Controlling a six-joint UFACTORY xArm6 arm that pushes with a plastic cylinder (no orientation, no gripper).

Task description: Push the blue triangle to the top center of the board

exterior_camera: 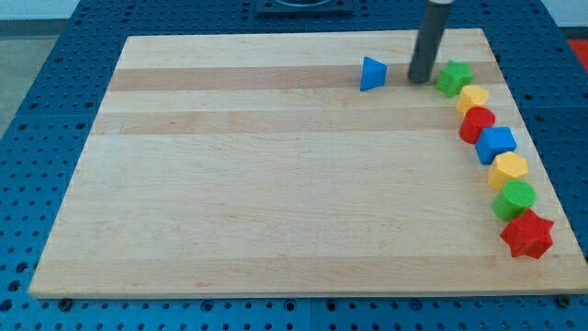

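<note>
the blue triangle (372, 74) sits near the board's (276, 184) top edge, a little right of center. my tip (420, 79), a bare rod with nothing to open or close, is moving between it and the green star (452, 77), touching neither. likely risk: an off-center push leftward could spin the triangle aside or carry it past center, and drifting right would knock the star

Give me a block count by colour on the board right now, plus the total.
Blue: 2, the blue triangle left of my tip and a blue cube
Green: 2
Yellow: 2
Red: 2
Total: 8
</note>
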